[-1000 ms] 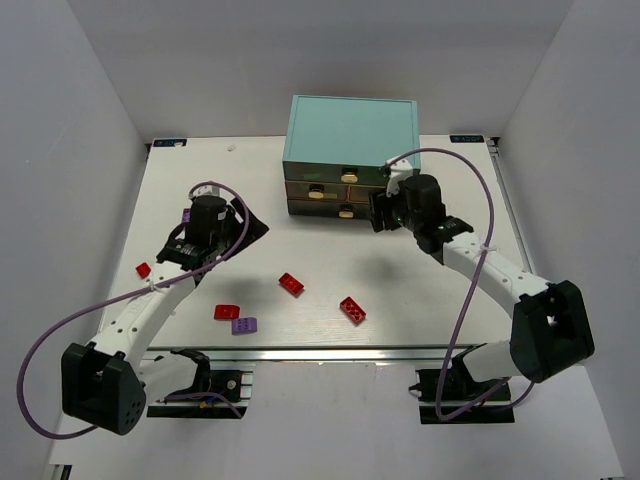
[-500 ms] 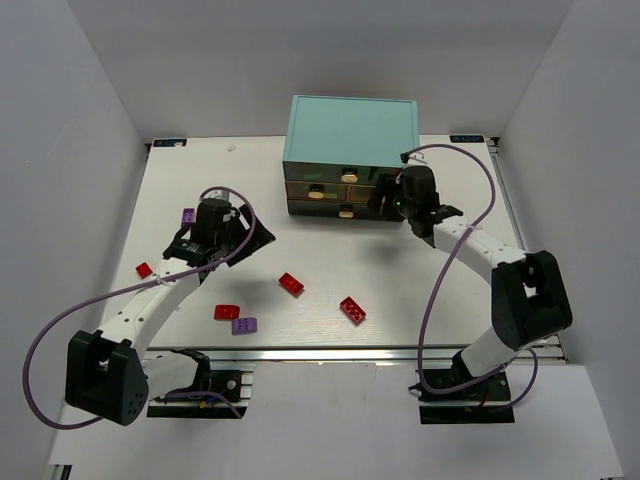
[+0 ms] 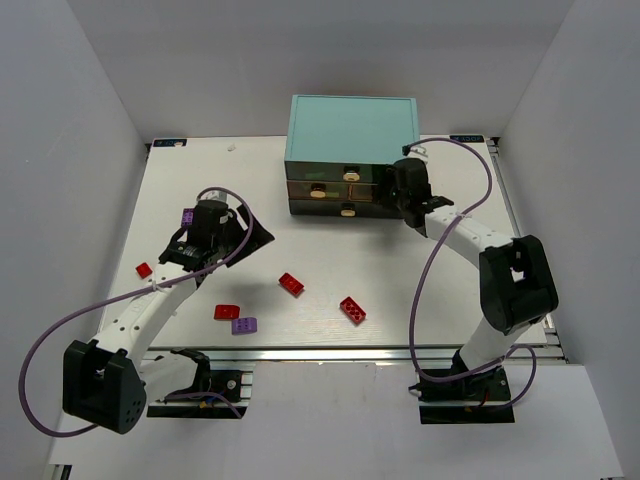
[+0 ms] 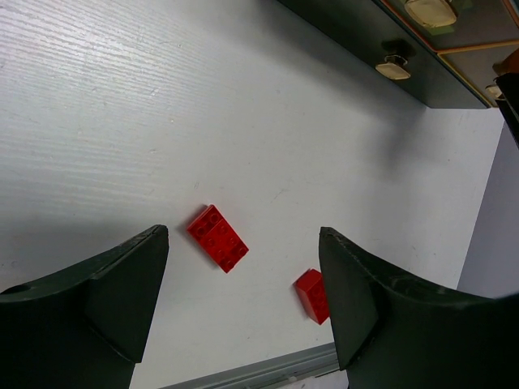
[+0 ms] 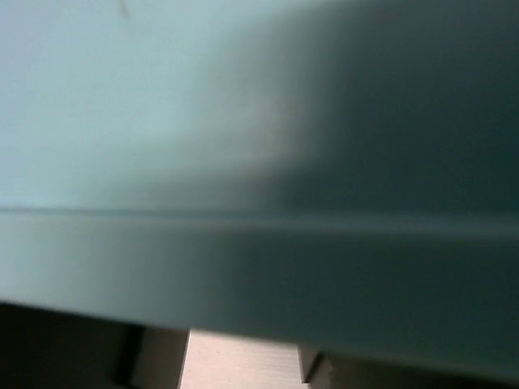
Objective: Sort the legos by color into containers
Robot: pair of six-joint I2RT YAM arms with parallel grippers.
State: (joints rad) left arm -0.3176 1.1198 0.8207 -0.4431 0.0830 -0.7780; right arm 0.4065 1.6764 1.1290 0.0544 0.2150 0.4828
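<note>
The cabinet (image 3: 350, 125) with a light teal top stands at the back middle, with cream-knobbed drawers (image 3: 317, 193) on its front. Red legos lie on the table: one at the left (image 3: 143, 269), one in the middle (image 3: 291, 283), one to its right (image 3: 352, 309), one near the front (image 3: 227, 311). Purple legos lie at the front (image 3: 243, 325) and far left (image 3: 188, 216). My left gripper (image 3: 252, 232) hovers open and empty; its wrist view shows it (image 4: 243, 300) above two red legos (image 4: 217, 237) (image 4: 312, 296). My right gripper (image 3: 382, 192) is pressed against the cabinet's right front; its wrist view shows mostly blurred teal cabinet (image 5: 243, 121).
White walls enclose the table on three sides. A metal rail (image 3: 330, 352) runs along the near edge by the arm bases. The cabinet's dark front and a knob (image 4: 393, 69) show at the top right of the left wrist view.
My right gripper has moved back, from in front of the cabinet's right corner to against the drawer front. The left arm has barely shifted. No lego has moved.
</note>
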